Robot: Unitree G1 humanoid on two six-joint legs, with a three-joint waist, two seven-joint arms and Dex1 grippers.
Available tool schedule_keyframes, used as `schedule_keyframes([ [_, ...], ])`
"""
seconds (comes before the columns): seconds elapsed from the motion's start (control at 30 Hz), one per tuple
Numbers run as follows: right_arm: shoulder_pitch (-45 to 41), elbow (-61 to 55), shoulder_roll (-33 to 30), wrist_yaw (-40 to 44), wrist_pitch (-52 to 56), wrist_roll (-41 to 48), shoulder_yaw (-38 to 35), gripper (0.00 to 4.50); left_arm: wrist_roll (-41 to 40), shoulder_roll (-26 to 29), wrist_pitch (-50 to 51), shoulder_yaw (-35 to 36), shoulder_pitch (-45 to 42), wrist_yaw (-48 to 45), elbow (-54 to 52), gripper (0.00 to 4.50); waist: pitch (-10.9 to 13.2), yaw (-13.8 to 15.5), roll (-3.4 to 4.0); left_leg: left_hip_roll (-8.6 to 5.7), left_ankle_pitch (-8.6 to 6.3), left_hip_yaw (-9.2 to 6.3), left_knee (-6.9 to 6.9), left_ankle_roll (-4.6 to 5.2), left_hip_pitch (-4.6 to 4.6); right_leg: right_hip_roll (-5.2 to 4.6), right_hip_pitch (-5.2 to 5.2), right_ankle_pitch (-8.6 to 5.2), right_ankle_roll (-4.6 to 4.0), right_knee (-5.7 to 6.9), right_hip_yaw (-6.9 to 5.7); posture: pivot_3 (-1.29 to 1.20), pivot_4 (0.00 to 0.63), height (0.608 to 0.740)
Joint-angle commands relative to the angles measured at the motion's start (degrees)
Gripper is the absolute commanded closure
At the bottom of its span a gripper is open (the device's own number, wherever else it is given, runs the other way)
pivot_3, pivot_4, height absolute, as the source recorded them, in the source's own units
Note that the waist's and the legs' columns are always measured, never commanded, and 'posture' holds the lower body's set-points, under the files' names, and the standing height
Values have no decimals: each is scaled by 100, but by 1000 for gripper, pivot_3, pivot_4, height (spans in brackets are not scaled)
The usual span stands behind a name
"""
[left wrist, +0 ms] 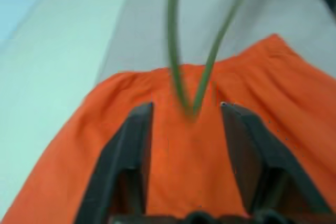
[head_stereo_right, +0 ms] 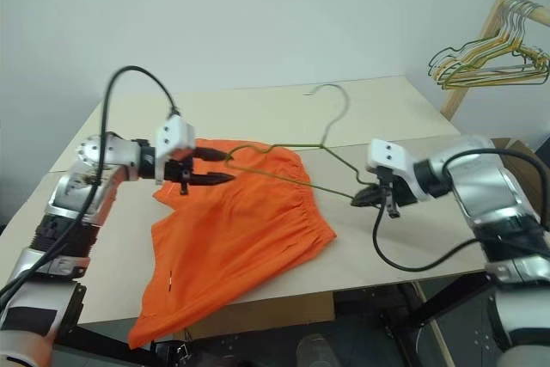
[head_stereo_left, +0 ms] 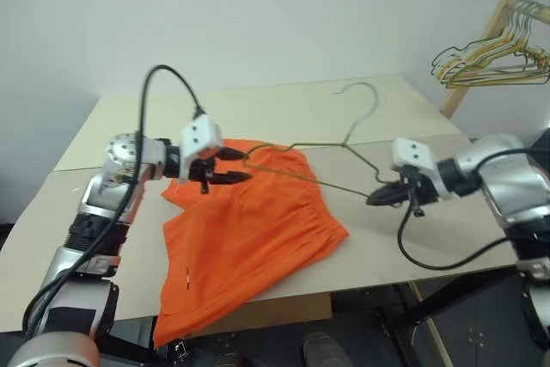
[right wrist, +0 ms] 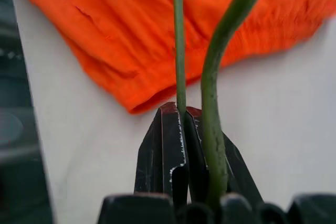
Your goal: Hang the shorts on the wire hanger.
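Note:
The orange shorts (head_stereo_left: 249,238) lie spread on the table, one end drooping over its front edge. The thin grey-olive wire hanger (head_stereo_left: 344,145) stretches above the shorts' far edge, its hook (head_stereo_left: 365,96) pointing away from me. My right gripper (head_stereo_left: 378,198) is shut on the hanger's right corner; in the right wrist view the wire (right wrist: 179,51) runs out from between the shut fingers (right wrist: 165,140). My left gripper (head_stereo_left: 239,165) stands open at the hanger's left corner, which sits between its fingers (left wrist: 131,145) without being pinched, well above the fabric (left wrist: 184,171).
The beige table (head_stereo_left: 258,109) reaches back to a white wall. A wooden rack with a bunch of yellow, green and tan hangers (head_stereo_left: 494,62) stands at the far right. Black cables loop off both wrists.

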Motion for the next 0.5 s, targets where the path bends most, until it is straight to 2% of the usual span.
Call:
schedule_keyframes([
  [0.03, 398, -194, -171, -451, 896, 242, -500, 4500, -432, 31, 139, 566, -70, 149, -97, 1121, 0, 0, 0, 0, 0, -1, 0, 0, 0, 0, 0, 0, 0, 0, 0, -218, 0, 740],
  [0.13, 636, -104, -197, -802, 1903, 368, -646, 4500, -894, 105, 520, 763, 253, -43, -709, 80, -1, -27, 2, 0, 0, 0, -2, 0, -1, -2, -2, 0, 0, 1, 3, -211, 0, 740],
  [0.33, 612, 284, -436, -681, 3423, 609, -250, 4500, -1486, 272, 625, 857, 1099, -482, -1904, 33, -2, 0, 3, 1, 0, 1, -4, 0, 0, -2, -2, 0, 0, 1, 6, -194, 0, 740],
  [0.5, 418, 567, -603, -268, 3806, 723, 277, 4500, -1765, 391, 806, 897, 1491, -479, -2381, 33, -2, 95, 3, 1, 0, 6, -2, 0, 1, -3, 2, 0, 0, -4, 7, -179, 0, 740],
])
